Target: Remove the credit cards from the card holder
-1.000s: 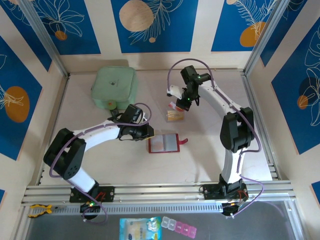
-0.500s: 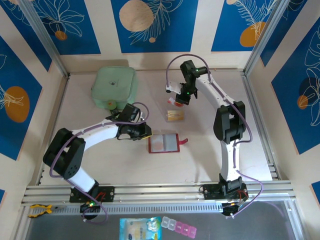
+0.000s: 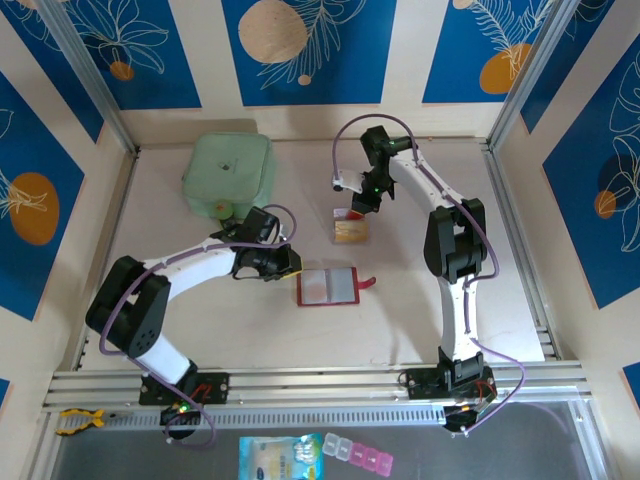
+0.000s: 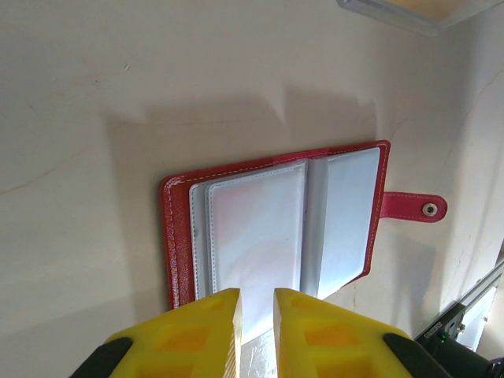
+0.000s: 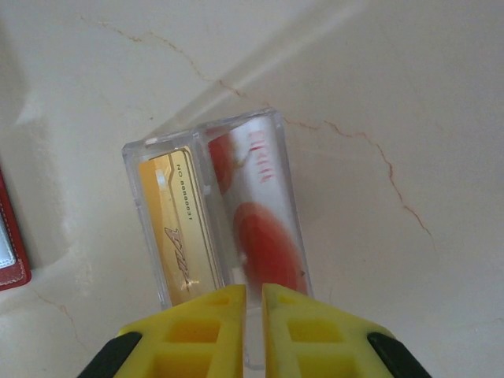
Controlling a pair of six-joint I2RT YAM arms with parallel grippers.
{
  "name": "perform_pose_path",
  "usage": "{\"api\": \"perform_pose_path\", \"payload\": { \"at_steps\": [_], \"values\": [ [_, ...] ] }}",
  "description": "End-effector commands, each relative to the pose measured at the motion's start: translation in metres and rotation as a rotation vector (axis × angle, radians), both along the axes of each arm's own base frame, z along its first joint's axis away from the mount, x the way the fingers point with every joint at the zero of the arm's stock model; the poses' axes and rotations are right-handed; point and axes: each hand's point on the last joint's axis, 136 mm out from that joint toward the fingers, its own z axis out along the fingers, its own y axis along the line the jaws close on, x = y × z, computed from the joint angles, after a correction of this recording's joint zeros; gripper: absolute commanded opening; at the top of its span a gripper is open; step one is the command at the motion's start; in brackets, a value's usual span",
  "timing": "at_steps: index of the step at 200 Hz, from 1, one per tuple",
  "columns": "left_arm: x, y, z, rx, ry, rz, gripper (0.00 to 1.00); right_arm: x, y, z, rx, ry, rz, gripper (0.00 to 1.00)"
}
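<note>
Mint-green case [image 3: 228, 172] far up-left of card holder [image 3: 327, 287]; card holder open flat, L gripper [image 4: 257, 298] at its left edge, slit-wide gap, grip unclear; clear plastic piece [image 5: 138, 197] just beyond it w/ gold card [image 5: 179, 224] & red-spot card [image 5: 264, 236], R gripper [image 5: 253, 293] over them, slit gap, grip unclear

Glossy red card holder [image 4: 177, 236]; matt table [image 4: 118, 79]

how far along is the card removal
Done: the open red folding wallet shows pale grey pockets that look empty, and the yellowish-gold card and the pale card with a red spot lie side by side in a clear plastic tray. In hand: the left hand hovers over the wallet's edge; the right hand sits at the red-spotted card, grip unclear. Left: probably just letting go.
</note>
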Motion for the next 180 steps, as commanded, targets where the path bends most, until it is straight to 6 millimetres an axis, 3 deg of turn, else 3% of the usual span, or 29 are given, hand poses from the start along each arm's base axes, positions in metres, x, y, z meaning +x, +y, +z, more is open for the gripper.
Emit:
{"api": "perform_pose_path", "payload": {
  "at_steps": [1,52,98,128,180],
  "values": [
    [0.0,0.003,-0.003,0.01,0.006,-0.015,0.19,-0.001,0.003,0.012,0.041,-0.015,-0.014,0.14],
    [0.0,-0.002,-0.008,-0.007,0.017,-0.04,0.16,-0.003,0.011,0.041,0.138,-0.062,-0.173,0.13],
    [-0.003,-0.006,-0.015,-0.029,0.026,-0.05,0.13,-0.025,0.031,0.056,0.286,-0.007,-0.402,0.12],
    [-0.011,-0.006,-0.024,-0.025,0.053,-0.062,0.12,-0.04,0.042,0.056,0.367,0.102,-0.605,0.11],
    [-0.024,-0.004,-0.04,-0.008,0.078,-0.069,0.1,-0.072,0.062,0.039,0.445,0.294,-0.867,0.08]
  ]
}}
